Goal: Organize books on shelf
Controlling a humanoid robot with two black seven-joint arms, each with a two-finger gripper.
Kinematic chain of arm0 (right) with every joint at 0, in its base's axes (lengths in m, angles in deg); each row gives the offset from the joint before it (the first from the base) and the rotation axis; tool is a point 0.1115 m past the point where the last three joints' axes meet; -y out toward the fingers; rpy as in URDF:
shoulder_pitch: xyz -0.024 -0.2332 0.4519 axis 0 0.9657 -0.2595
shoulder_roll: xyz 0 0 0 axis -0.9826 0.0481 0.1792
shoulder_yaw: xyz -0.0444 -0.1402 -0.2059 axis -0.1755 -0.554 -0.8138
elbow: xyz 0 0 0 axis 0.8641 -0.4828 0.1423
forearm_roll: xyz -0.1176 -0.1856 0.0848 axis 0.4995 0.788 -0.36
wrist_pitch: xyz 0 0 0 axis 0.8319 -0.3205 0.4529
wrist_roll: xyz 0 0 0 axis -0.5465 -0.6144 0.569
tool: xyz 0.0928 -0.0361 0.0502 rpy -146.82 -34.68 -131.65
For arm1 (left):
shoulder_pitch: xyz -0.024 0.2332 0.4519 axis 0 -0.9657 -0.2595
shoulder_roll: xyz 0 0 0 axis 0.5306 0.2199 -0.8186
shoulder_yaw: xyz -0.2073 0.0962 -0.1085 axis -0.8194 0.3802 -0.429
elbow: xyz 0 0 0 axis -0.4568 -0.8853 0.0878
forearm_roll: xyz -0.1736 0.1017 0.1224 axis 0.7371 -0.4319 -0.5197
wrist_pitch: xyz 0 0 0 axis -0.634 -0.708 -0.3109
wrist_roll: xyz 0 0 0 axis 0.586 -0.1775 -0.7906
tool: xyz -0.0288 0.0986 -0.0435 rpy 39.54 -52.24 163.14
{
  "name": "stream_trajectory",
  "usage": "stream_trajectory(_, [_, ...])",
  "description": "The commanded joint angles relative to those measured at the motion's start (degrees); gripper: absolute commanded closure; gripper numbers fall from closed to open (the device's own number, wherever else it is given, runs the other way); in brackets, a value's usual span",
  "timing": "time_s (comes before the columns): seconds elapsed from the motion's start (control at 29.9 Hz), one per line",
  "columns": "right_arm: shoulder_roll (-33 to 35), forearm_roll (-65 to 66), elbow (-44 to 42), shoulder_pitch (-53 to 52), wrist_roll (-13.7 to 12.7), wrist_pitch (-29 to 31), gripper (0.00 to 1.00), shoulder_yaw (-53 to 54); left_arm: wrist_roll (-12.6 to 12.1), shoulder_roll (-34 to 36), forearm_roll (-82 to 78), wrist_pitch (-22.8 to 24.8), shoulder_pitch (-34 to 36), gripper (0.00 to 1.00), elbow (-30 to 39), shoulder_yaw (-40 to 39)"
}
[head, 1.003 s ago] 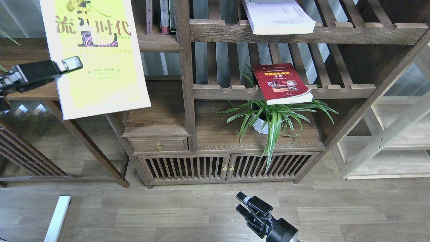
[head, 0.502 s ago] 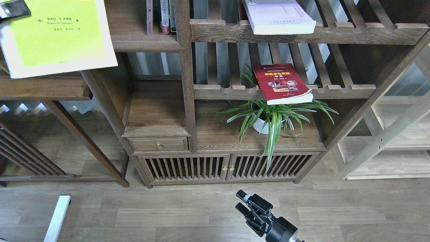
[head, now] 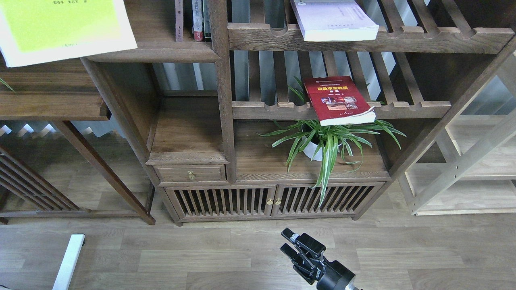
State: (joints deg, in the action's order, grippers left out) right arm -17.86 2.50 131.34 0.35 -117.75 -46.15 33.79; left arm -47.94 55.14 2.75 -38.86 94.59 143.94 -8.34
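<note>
Pale wood-plank floor (head: pixel 225 257) below, with a big dark wooden bookcase (head: pixel 221 100) standing on it: slatted doors with small brass knobs at the foot, 1 little drawer (head: pixel 190 174) above them on the left, slatted shelves with scalloped rails on the right. Pale light-wood rack (head: pixel 463 161) at the far right, a dark side table (head: pixel 52 104) at the left, a white bar (head: pixel 68 262) on the floor at lower left. Spider plant (head: pixel 326 145) in a white pot on the cabinet top.

Yellow-green book (head: pixel 60 28) at top left, tilted, its lower right corner over the left end of the solid brown shelf (head: pixel 161 54); top part cut off by the frame, and no telling whether it rests on the plank or what supports it. Only a few small dark Chinese characters readable at its upper edge. Red book (head: pixel 338 100) flat on the middle slatted shelf, front edge overhanging the rail above the plant; yellow title too small to read. Lavender-white book (head: pixel 332 20) flat on the upper slatted shelf, far end cut off. 3 narrow spines (head: pixel 193 20) upright on the solid shelf, lettering illegible.

Right gripper (head: pixel 291 245) low over the floor at bottom centre, fingers apart, holding nothing. Left gripper out of sight
</note>
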Motion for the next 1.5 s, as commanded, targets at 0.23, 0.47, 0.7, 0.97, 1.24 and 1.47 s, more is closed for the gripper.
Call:
stream_trajectory(0.23, [0.3, -0.2, 0.3, 0.0, 0.0, 0.0, 0.31, -0.1, 0.0, -8.5, -14.7, -1.5, 9.0, 1.00, -2.6, 0.9])
stream_trajectory(0.47, [0.8, -1.3, 0.4, 0.1, 0.0, 0.0, 0.31, 0.0, 0.0, -11.7, -18.4, -3.0, 10.7, 1.00, -6.2, 0.2])
stream_trajectory(0.7, [0.8, -2.2, 0.4, -0.1, 0.0, 0.0, 0.31, 0.1, 0.0, -13.0, -22.3, -2.7, 11.5, 1.00, -10.7, 0.1])
stream_trajectory(0.97, [0.9, -3.3, 0.5, -0.3, 0.0, 0.0, 0.31, 0.1, 0.0, -21.2, -31.0, -3.5, 14.2, 1.00, -14.7, 0.0])
stream_trajectory(1.24, [0.9, -4.8, 0.5, -0.3, 0.0, 0.0, 0.31, 0.1, 0.0, -25.1, -33.2, -5.6, 19.1, 1.00, -18.1, 0.4])
stream_trajectory(1.47, [0.9, -5.3, 0.5, -0.1, 0.0, 0.0, 0.31, 0.0, 0.0, -26.5, -34.6, -4.3, 26.2, 1.00, -26.5, 4.4])
